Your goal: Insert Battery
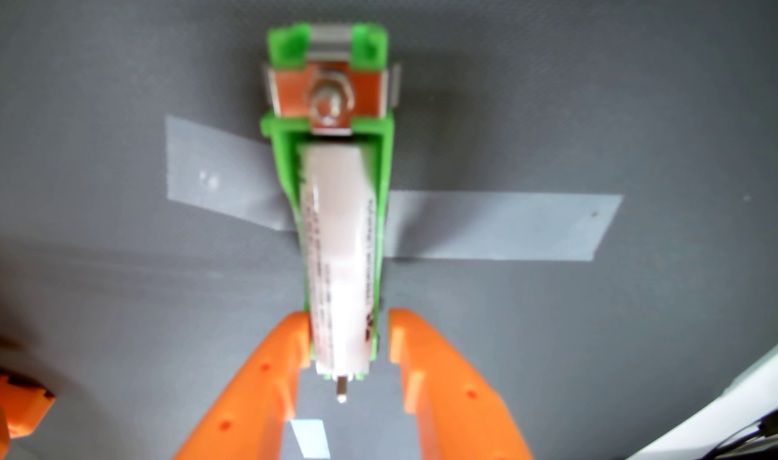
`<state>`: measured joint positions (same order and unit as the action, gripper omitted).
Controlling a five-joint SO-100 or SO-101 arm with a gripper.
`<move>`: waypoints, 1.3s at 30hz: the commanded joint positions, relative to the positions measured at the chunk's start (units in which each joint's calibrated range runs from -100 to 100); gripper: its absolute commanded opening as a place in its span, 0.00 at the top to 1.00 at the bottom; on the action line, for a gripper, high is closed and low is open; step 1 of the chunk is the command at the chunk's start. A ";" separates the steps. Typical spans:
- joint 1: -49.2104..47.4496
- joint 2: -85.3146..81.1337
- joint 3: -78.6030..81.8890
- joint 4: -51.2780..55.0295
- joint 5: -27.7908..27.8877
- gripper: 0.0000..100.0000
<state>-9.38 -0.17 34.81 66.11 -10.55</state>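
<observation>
A white cylindrical battery [340,247] with small print lies lengthwise in a green holder [285,132] on the grey table. Its far end sits against the metal contact and bolt [329,104] at the holder's top. A small metal pin [342,391] sticks out of the holder's near end. My orange gripper [350,318] straddles the battery's near end. The left finger [281,371] touches the battery's side. The right finger [427,362] stands a small gap away from it. The jaws are slightly open and not clamped on the battery.
Grey tape strips hold the holder to the table, one on its left [219,181] and one on its right [497,225]. An orange arm part [11,407] shows at the lower left. A white edge [732,411] with dark cables crosses the lower right corner.
</observation>
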 commanded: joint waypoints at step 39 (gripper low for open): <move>-0.18 -1.13 -6.94 2.73 1.80 0.90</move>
<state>-9.63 -0.08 31.10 68.37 -8.91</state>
